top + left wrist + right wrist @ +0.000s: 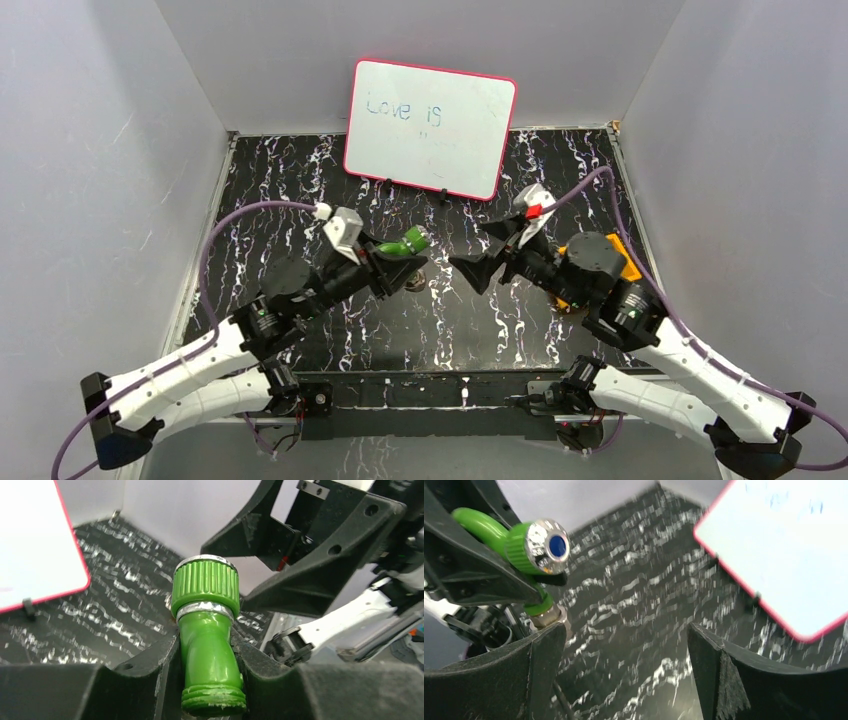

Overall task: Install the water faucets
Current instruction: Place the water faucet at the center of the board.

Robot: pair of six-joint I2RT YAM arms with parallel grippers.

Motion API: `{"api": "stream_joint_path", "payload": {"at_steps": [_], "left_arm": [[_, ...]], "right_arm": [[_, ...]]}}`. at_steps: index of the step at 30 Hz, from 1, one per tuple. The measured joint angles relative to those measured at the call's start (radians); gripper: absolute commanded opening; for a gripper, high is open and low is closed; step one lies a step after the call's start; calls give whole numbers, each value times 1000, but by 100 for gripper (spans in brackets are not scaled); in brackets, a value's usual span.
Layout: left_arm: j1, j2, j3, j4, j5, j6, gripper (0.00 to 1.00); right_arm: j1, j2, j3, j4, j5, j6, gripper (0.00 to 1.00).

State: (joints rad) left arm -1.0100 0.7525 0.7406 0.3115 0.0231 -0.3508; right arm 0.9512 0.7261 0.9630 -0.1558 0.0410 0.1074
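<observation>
Left jaws pinch the tap (400,246); right jaws gape near, a gap between.

Arm shells (190,365): white, black joints, well behind the jaws.
Cables (280,204): purple, running back from each wrist.
Fingers (724,680): matte black, wedge-shaped.
Right wrist housing (535,200): white, red patch.

The green tap (404,243), with ribbed collar, blue-and-silver knob and silver fitting, sits clamped by its body in the left gripper (393,262), just left of frame centre.
</observation>
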Motion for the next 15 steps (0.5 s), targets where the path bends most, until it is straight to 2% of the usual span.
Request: {"api": "stream_joint_path", "payload": {"at_steps": [4,9,15], "left_arm": [[0,66,-39,-1,-48,-10,0],[11,180,-61,21,-105,-31,0],[136,340,-138,142,-57,-121,0]], "right_arm": [[0,-24,-105,-68,90,112,99],[0,-34,-120,-163,169,237,99],[0,23,-93,-299,224,366,99]]}}
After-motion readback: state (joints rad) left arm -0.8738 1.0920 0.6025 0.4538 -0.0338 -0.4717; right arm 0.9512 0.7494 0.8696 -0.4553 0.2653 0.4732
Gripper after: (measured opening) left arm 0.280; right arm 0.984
